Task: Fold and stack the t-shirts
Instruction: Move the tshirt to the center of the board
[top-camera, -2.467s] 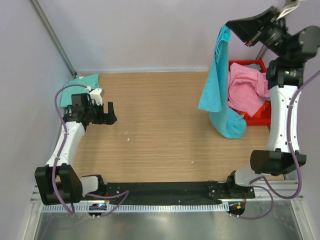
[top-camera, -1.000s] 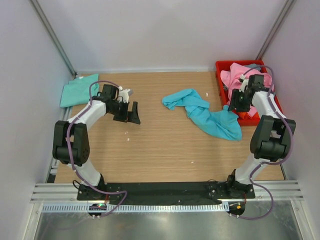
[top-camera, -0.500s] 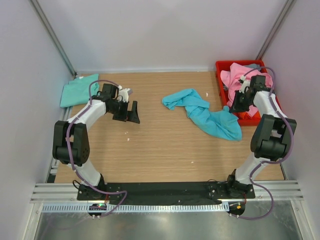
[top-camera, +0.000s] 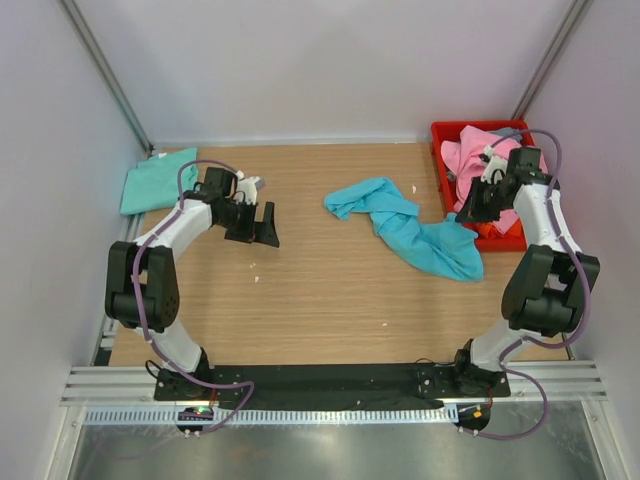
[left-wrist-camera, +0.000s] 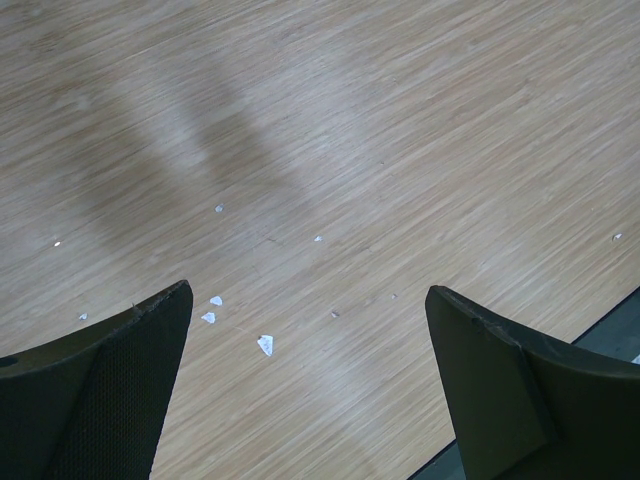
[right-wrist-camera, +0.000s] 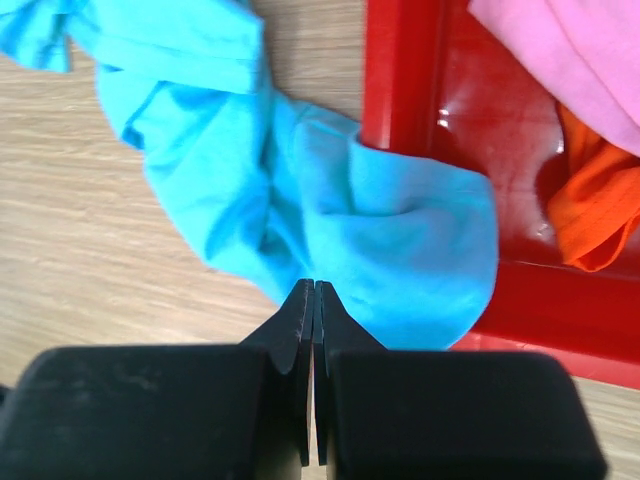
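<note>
The turquoise-blue t-shirt (top-camera: 405, 228) lies crumpled on the wooden table, its right end draped against the red bin's corner; it also shows in the right wrist view (right-wrist-camera: 300, 190). My right gripper (top-camera: 468, 213) (right-wrist-camera: 314, 286) hovers over that end, jaws shut with nothing between them. The mint-green t-shirt (top-camera: 158, 180) lies folded at the far left. The pink t-shirt (top-camera: 478, 160) (right-wrist-camera: 570, 50) is heaped in the bin, with a bit of grey-blue cloth (top-camera: 510, 131) behind it. My left gripper (top-camera: 264, 226) (left-wrist-camera: 308, 296) is open and empty above bare table.
The red plastic bin (top-camera: 505, 241) (right-wrist-camera: 400, 80) stands at the far right and also holds an orange cloth (right-wrist-camera: 600, 210). Small white scraps (left-wrist-camera: 264, 344) lie on the wood under the left gripper. Pale walls close in on both sides and at the back.
Earlier my right gripper held the turquoise shirt aloft; it now lies on the table, released. My left gripper moved right, away from the mint shirt. Lately the right arm moved down toward the table.
</note>
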